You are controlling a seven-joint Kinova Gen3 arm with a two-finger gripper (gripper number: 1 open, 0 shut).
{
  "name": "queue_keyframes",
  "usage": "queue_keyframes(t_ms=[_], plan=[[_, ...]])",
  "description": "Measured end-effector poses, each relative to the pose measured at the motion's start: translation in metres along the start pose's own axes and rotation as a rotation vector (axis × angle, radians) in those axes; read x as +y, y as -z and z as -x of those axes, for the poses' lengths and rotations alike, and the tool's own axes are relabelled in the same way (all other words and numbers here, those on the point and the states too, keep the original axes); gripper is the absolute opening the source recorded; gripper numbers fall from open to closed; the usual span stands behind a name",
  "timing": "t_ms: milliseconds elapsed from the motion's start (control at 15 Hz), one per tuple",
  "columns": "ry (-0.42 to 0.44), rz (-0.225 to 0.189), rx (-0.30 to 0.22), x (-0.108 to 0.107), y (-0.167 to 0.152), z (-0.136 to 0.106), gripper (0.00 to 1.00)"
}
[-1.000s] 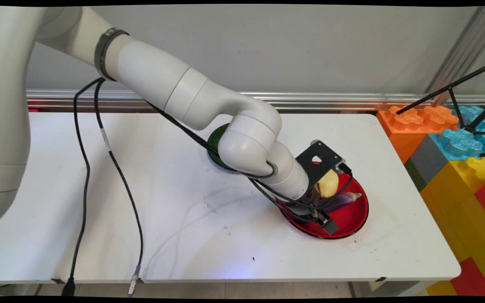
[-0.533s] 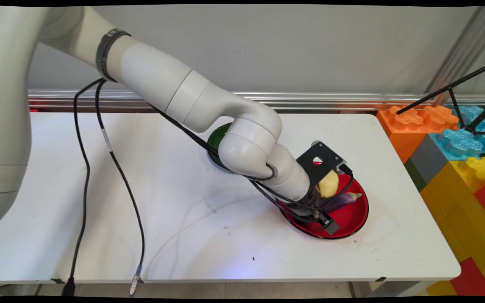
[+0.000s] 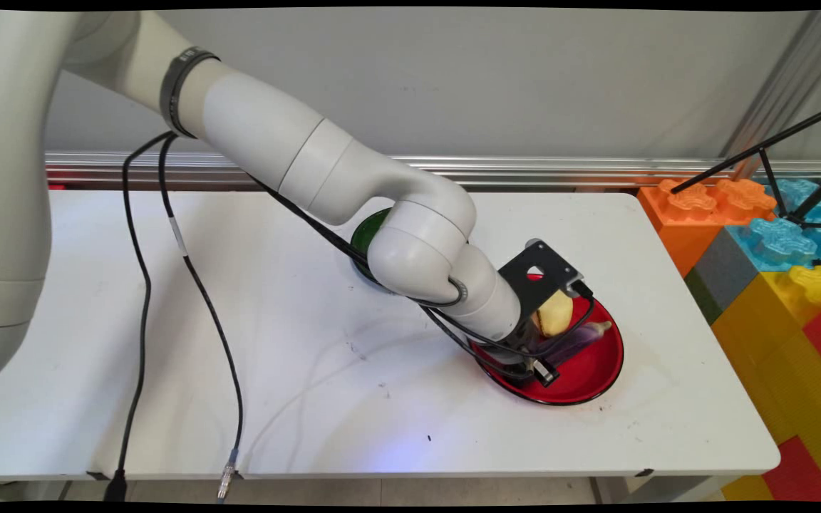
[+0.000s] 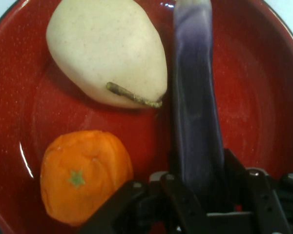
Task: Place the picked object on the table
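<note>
My gripper [image 3: 537,354] reaches down into a red bowl [image 3: 591,377] at the table's right. Its jaws stand on either side of a long purple eggplant [image 4: 198,97] and press against it near its lower end. In the main view the eggplant [image 3: 583,335] pokes out to the right of the hand. A pale yellow pear [image 4: 107,53] with a brown stem lies beside the eggplant, and an orange [image 4: 85,175] sits beside the gripper [image 4: 200,192]. The pear [image 3: 555,313] shows behind the hand in the main view, where the orange is hidden. The bowl's red inside [image 4: 266,107] fills the hand view.
A green bowl [image 3: 363,236] sits partly hidden behind the arm's elbow. Black cables [image 3: 204,299] hang over the table's left half. Big coloured toy blocks [image 3: 774,271] and a black tripod [image 3: 774,149] stand off the table's right end.
The near finger has moved in towards the eggplant, so the jaws have closed on it. The arm has shifted slightly; the fruit in the bowl stays put.
</note>
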State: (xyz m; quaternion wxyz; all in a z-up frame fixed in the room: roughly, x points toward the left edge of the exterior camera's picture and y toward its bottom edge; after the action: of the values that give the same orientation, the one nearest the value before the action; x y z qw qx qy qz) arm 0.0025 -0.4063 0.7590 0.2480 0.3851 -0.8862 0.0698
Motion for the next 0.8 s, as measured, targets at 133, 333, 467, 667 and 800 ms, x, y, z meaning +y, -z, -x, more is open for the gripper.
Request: queue_keyframes(t_ms=[133, 333, 467, 667, 800], plan=[[-0.005, -0.003, 0.001, 0.000, 0.001, 0.000, 0.00], [-0.007, -0.004, 0.011, 0.002, 0.007, -0.006, 0.00], [-0.006, -0.006, 0.022, 0.003, 0.015, -0.012, 0.00], [0.000, -0.013, 0.038, 0.003, 0.037, -0.026, 0.00], [0.003, -0.011, 0.039, 0.004, 0.050, -0.031, 0.00]])
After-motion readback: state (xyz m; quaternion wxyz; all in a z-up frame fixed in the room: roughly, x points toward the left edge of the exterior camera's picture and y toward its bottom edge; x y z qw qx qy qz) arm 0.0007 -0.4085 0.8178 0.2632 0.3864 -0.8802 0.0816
